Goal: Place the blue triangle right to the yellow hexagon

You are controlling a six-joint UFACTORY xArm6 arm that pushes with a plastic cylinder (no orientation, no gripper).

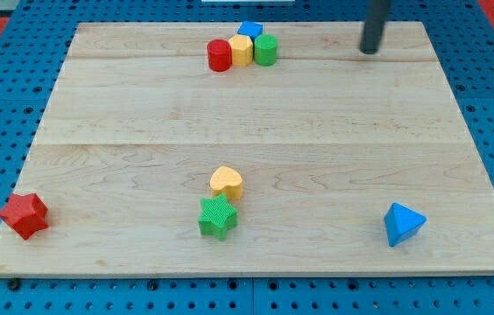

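The blue triangle (403, 224) lies near the view's bottom right corner of the wooden board. The yellow hexagon (241, 51) stands at the view's top centre, pressed between a red cylinder (220, 55) on its left and a green cylinder (266, 50) on its right, with a blue block (250, 30) just behind it. My tip (369, 50) is at the view's top right, well to the right of that cluster and far above the blue triangle, touching no block.
A yellow heart (226, 182) and a green star (217, 217) sit together at the view's bottom centre. A red star (24, 215) lies at the board's bottom left corner. The board (124, 131) rests on a blue pegboard.
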